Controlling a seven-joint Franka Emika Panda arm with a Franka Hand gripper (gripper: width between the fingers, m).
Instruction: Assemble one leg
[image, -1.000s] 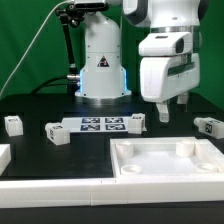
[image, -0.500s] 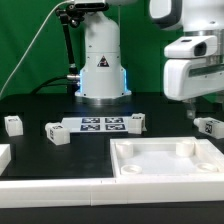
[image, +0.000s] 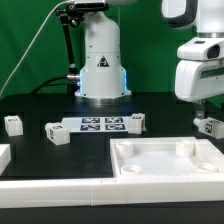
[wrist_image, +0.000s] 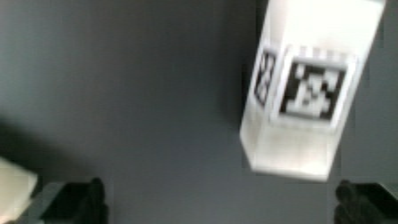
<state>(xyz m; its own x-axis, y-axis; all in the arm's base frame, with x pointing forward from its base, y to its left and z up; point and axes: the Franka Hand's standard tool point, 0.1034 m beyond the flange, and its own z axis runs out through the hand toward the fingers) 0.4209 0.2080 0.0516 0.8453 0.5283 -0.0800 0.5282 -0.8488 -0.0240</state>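
Smooth matt white plastic leg

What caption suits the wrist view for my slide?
Open hand hovering above a tagged white leg on the dark table.

Your exterior view sits low, facing across the table to the robot base at twelve o'clock; your wrist view looks down close on the leg, the same leg at the exterior's three o'clock

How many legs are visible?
4, from the exterior view's left: first leg; second leg, beside the marker board; third leg, at its other end; fourth leg, by the gripper. Others may be hidden.
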